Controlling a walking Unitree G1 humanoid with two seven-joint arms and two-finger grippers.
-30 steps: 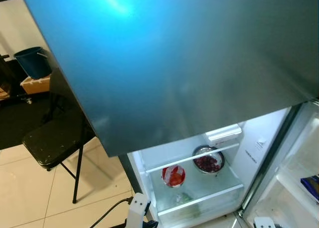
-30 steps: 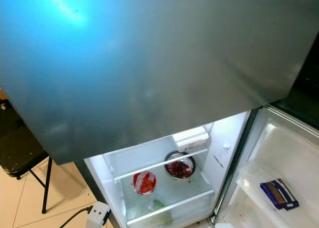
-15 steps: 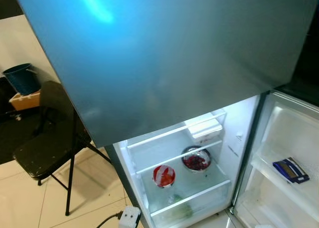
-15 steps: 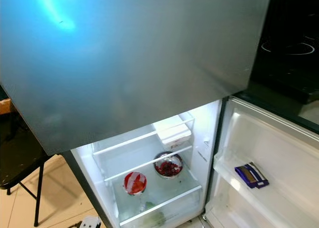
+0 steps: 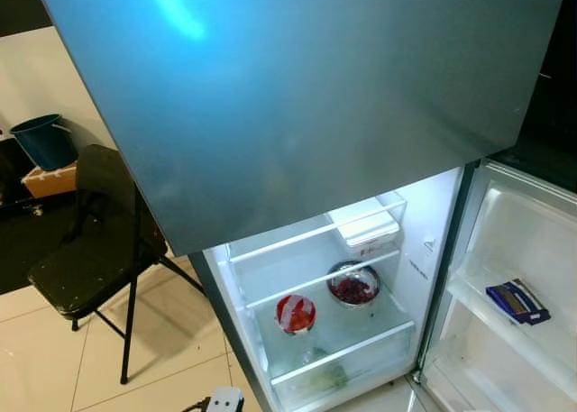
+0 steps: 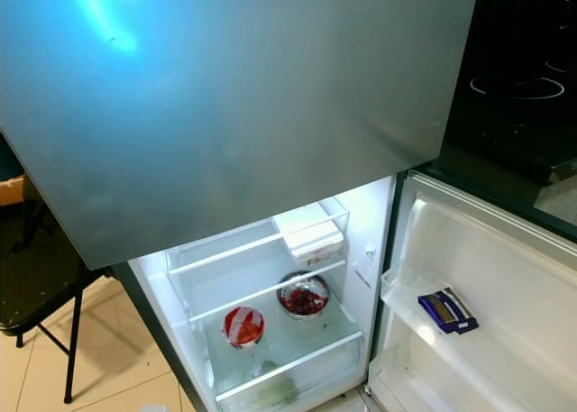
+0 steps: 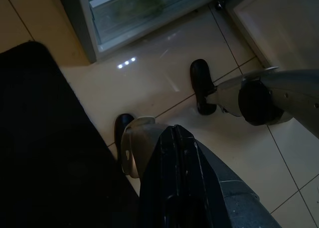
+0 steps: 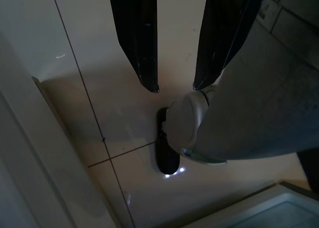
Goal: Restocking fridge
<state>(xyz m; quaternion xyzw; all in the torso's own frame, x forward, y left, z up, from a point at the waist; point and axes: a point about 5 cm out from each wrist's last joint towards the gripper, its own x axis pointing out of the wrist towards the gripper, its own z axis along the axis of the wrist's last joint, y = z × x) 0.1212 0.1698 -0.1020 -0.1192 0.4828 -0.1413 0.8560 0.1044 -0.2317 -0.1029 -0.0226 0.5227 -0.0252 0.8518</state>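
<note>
Nothing moved since before except my camera. Open grey fridge (image 5: 315, 277): red-lidded round container (image 5: 295, 313) and steel bowl of red berries (image 5: 353, 286) on lower shelf, berries toward right edge. Left gripper (image 7: 174, 178) clenched, right gripper (image 8: 175, 63) released, both hanging over floor.

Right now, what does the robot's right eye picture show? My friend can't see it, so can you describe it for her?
An open fridge glows white, seen from above, under a big grey freezer door. On its shelf sit a red-and-white tub and a metal bowl of red food, with a white box above. A dark blue packet lies in the open door's rack.
</note>
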